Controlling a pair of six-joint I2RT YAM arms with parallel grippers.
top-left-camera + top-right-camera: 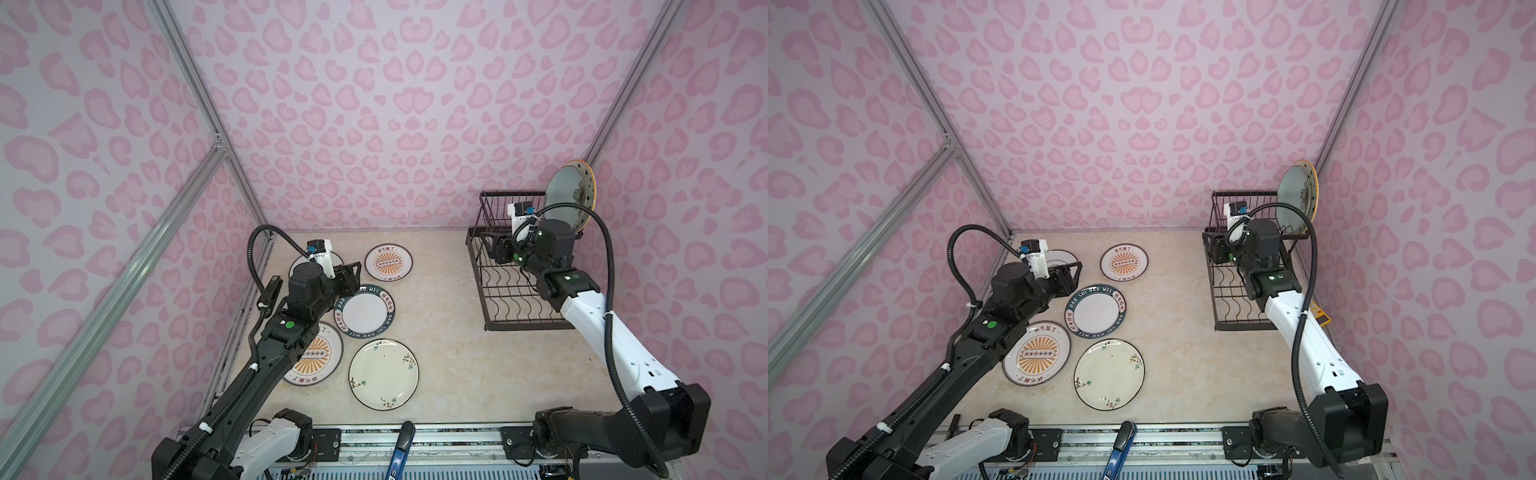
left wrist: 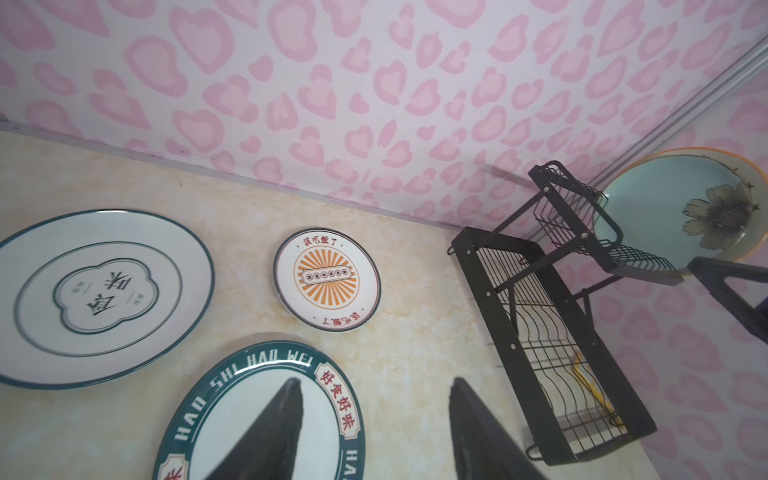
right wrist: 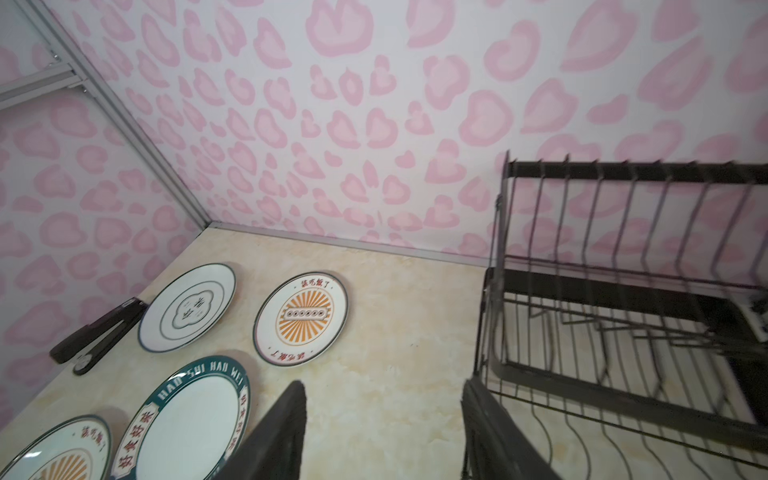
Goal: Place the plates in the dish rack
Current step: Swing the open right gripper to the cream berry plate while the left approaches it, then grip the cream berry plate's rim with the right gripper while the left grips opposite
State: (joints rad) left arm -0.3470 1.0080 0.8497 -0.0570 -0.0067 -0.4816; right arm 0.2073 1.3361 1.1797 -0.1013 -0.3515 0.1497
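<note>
while l end effector [image 2: 376,382] hovers jaws apart, lettered plate [image 2: 224,407] partly beneath

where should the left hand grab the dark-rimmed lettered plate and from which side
Probably grip the lettered plate by its rim on the side facing the dish rack. It lies flat, so only the raised edge offers a pinch; bare table lies there, while the opposite edge crowds the large sunburst plate. The open left hand hovers near it.

Bare tabletop [image 1: 449,332] runs open between 5 flat plates [image 1: 365,312] and the dish rack [image 1: 524,327]; its lower slots look empty, though the right arm [image 1: 582,307] overhangs them.
</note>
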